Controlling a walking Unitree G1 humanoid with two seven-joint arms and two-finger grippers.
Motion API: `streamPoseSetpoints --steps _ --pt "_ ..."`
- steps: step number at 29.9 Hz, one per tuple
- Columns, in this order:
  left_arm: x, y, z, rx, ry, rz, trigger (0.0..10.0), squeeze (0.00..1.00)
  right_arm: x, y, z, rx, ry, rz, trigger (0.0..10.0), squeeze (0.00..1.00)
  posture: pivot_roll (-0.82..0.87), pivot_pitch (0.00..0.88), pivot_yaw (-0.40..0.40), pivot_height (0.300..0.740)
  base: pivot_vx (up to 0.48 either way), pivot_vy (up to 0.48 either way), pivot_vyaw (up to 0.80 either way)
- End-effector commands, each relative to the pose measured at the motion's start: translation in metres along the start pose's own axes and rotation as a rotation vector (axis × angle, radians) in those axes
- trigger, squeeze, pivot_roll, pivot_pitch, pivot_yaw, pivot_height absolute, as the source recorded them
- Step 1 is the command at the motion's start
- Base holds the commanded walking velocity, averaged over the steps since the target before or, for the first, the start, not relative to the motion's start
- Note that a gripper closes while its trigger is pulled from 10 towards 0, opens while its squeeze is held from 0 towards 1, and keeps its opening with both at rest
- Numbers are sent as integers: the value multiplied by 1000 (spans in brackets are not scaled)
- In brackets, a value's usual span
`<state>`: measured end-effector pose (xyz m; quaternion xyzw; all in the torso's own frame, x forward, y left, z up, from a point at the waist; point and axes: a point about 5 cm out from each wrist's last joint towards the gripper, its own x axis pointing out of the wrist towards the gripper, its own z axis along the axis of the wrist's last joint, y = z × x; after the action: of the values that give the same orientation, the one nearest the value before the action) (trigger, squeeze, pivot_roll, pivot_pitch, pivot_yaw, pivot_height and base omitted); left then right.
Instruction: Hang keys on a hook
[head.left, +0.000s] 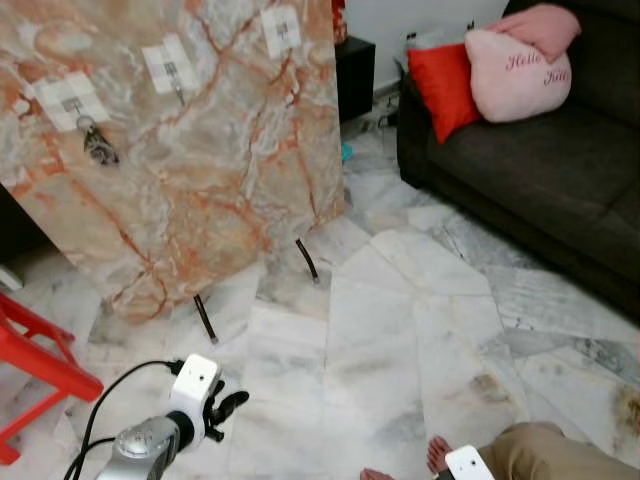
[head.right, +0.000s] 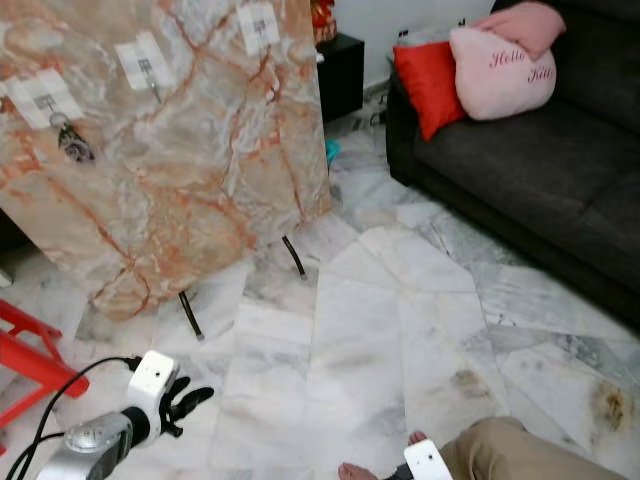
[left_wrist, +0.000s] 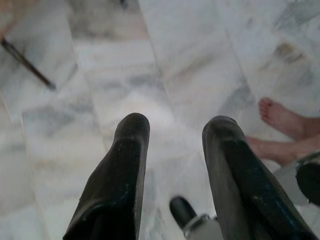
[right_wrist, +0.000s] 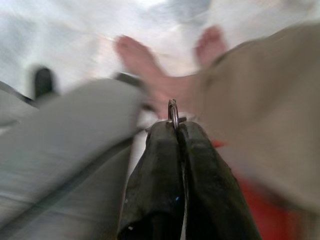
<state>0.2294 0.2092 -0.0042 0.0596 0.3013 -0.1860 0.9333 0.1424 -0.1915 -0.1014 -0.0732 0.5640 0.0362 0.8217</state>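
Note:
A marble-patterned board (head.left: 210, 170) leans upright on thin black legs and carries three hooks on white pads. The left hook (head.left: 72, 103) has a bunch of keys (head.left: 98, 146) hanging from it; the middle hook (head.left: 172, 68) has a small key and the right hook (head.left: 283, 30) is bare. My left gripper (head.left: 226, 410) hangs low over the floor in front of the board, its fingers (left_wrist: 131, 145) open with nothing between them. In the right wrist view my right gripper (right_wrist: 176, 128) is shut on a metal key ring (right_wrist: 173, 112), which sticks up from the fingertips.
A person's bare feet (left_wrist: 286, 120) and tan trouser leg (head.left: 545, 450) are close by on my right. A red stool (head.left: 30, 370) stands at the left. A dark sofa (head.left: 540, 160) with a red cushion (head.left: 440, 85) and a pink cushion (head.left: 515, 75) fills the right. Marble floor (head.left: 400, 330) lies between.

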Motion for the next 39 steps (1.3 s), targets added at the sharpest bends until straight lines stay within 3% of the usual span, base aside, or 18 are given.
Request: streamPoseSetpoints --steps 1,8,12,14,17,20,29,33,39 --pt "-2 6 -22 -28 69 60 10000 0 0 -5 3 137 -13 -25 10000 0 -55 46 54 740 0 0 0" --pt "-5 9 -50 -107 145 127 10000 0 0 -8 7 162 -40 -35 10000 0 -53 46 48 740 0 0 0" --pt "-9 10 -67 -164 184 179 10000 0 0 -9 11 227 -75 -45 10000 0 -53 46 48 740 0 0 0" --pt "-8 5 -81 -237 228 252 10000 0 0 -5 17 289 -104 -49 10000 0 -60 42 45 740 0 0 0" --pt "-7 1 -86 -266 253 272 10000 0 0 -3 19 300 -114 -48 10000 0 -60 42 45 740 0 0 0" --pt "-6 -16 -102 -295 337 285 10000 0 0 -2 21 306 -128 -43 10000 0 -64 31 37 740 0 0 0" --pt "9 -41 -98 -352 332 278 10000 0 -1 -13 18 350 -146 -58 10000 0 -66 0 13 740 60 0 0" --pt "1 -32 -105 -352 339 289 10000 0 -1 -13 19 363 -149 -56 10000 0 -68 0 13 740 297 0 0" --pt "0 -30 -105 -354 340 299 10000 0 -1 -13 15 365 -138 -55 10000 0 -61 0 14 740 317 0 0"
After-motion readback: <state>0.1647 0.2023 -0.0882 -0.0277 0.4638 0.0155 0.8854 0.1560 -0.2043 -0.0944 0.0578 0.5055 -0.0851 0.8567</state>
